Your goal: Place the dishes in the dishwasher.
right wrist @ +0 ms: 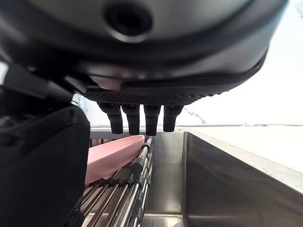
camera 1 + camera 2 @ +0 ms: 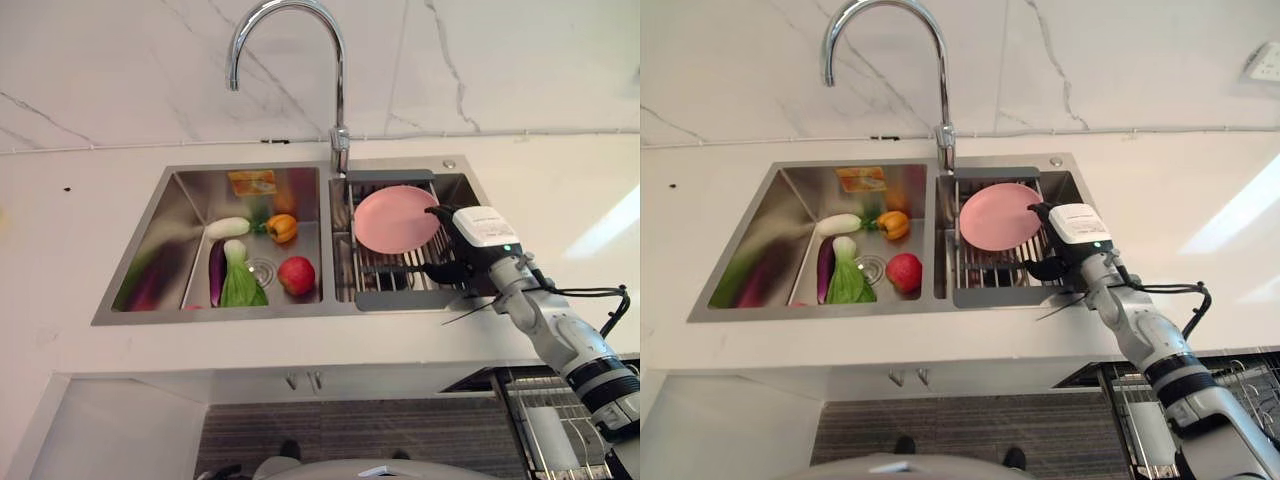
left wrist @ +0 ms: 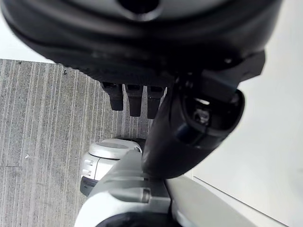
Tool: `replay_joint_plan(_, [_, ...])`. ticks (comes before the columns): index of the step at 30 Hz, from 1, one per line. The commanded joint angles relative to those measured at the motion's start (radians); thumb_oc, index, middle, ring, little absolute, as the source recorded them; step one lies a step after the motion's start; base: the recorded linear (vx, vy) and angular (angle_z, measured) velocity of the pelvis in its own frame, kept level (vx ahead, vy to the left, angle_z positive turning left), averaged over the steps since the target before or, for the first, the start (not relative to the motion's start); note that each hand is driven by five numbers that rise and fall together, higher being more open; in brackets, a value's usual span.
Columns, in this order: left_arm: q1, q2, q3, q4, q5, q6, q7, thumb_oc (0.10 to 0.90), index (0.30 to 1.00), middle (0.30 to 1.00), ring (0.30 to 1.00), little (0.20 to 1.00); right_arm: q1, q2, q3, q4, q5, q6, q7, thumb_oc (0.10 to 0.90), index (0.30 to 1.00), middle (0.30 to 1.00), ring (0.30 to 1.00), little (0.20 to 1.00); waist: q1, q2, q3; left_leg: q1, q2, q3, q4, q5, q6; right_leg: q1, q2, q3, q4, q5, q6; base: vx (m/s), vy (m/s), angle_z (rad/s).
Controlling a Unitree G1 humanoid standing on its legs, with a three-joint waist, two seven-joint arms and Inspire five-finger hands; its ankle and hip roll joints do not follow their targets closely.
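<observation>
At the left of the frame a white countertop (image 2: 60, 230) surrounds a double steel sink (image 2: 140, 255). The left basin holds vegetables: a purple eggplant (image 2: 216, 272) lying lengthwise, a white radish (image 2: 227, 227) above it, a green bok choy (image 2: 240, 282) just beside the eggplant, an orange pepper (image 2: 282, 228) toward the basin's upper right, and a red apple (image 2: 296, 275) at the lower right near the drain. A flat orange-yellow sticker is on the basin's back wall.

At top centre the curved chrome faucet (image 2: 338, 90) rises from the divider between the basins.

Right of centre, the second basin carries a drying rack (image 2: 385, 272) of metal bars with a dark frame. The pink plate (image 2: 396, 219) rests on this rack, leaning a little toward the back. The right hand (image 2: 470, 250) reaches in from the lower right and hovers at the plate's right rim; its open fingers (image 1: 139, 118) point sideways toward the plate's rim, low at the rack, with nothing gripped.

In the lower right corner the wire basket of the dishwasher (image 2: 560, 420) stands pulled out below the counter.

The left hand (image 3: 189, 127) appears in its own wrist view, hanging over the grey striped floor (image 3: 42, 123), fingers relaxed and holding nothing.
</observation>
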Motion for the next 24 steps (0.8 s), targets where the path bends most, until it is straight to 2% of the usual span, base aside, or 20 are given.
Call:
replay_joint_plan(1, [-0.061,-0.034,-0.099,0.08,0.021,-0.014,-0.006,0.8,0.9,0.9,0.9,0.9,-0.199,-0.04,0.017,-0.047,-0.048,-0.002,-0.099,0.8,0.9,0.9,0.9,0.9,0.038,-0.032,-0.019,0.001,-0.022,0.0,0.004,-0.046,0.038,0.071,-0.073,-0.015,0.015,-0.04,0.093,0.0,0.0,0.0])
replay_joint_plan(11, [-0.067,-0.034,-0.133,0.052,0.029,-0.024,-0.014,0.8,0.9,0.9,0.9,0.9,-0.262,-0.034,0.107,-0.016,-0.127,0.001,-0.12,0.8,0.9,0.9,0.9,0.9,0.054,-0.038,-0.014,-0.003,-0.025,-0.006,0.004,-0.046,0.039,0.07,-0.076,-0.024,0.015,-0.041,0.094,0.0,0.0,0.0])
replay_joint_plan(13, [-0.068,-0.027,-0.151,0.041,0.033,-0.028,-0.012,0.8,0.9,0.9,0.9,0.9,-0.318,-0.052,0.211,0.001,-0.241,0.0,-0.109,0.8,0.9,0.9,0.9,0.9,0.07,-0.046,-0.011,-0.005,-0.025,-0.015,0.004,-0.047,0.038,0.072,-0.077,-0.032,0.015,-0.043,0.096,0.0,0.0,0.0])
replay_joint_plan(15, [-0.066,-0.026,-0.155,0.039,0.038,-0.031,-0.014,0.8,0.9,0.9,0.9,0.9,-0.335,-0.064,0.249,0.016,-0.286,-0.002,-0.11,0.8,0.9,0.9,0.9,0.9,0.073,-0.047,-0.011,-0.006,-0.025,-0.017,0.004,-0.048,0.037,0.073,-0.077,-0.036,0.015,-0.043,0.097,0.01,-0.004,0.08])
replay_joint_plan(18, [-0.066,-0.027,-0.162,0.034,0.043,-0.033,-0.018,0.8,0.9,0.9,0.9,0.9,-0.36,-0.068,0.287,0.036,-0.317,-0.002,-0.11,0.8,0.9,0.9,0.9,0.9,0.073,-0.047,-0.01,-0.007,-0.025,-0.02,0.004,-0.048,0.036,0.073,-0.077,-0.038,0.015,-0.044,0.098,0.0,-0.002,0.2])
replay_joint_plan(20, [-0.066,-0.021,-0.189,0.018,0.047,-0.038,-0.024,0.8,0.9,0.9,0.9,0.9,-0.398,-0.064,0.357,0.078,-0.353,-0.001,-0.102,0.8,0.9,0.9,0.9,0.9,0.078,-0.05,-0.006,-0.013,-0.023,-0.025,0.004,-0.046,0.033,0.072,-0.077,-0.044,0.015,-0.044,0.098,0.0,0.001,0.13])
replay_joint_plan(24, [-0.061,-0.02,-0.187,0.015,0.028,-0.042,-0.022,0.8,0.9,0.9,0.9,0.9,-0.41,-0.071,0.379,0.1,-0.366,0.005,-0.101,0.8,0.9,0.9,0.9,0.9,0.08,-0.054,-0.004,-0.018,-0.023,-0.031,0.004,-0.045,0.032,0.07,-0.076,-0.049,0.015,-0.044,0.099,0.0,0.005,0.06])
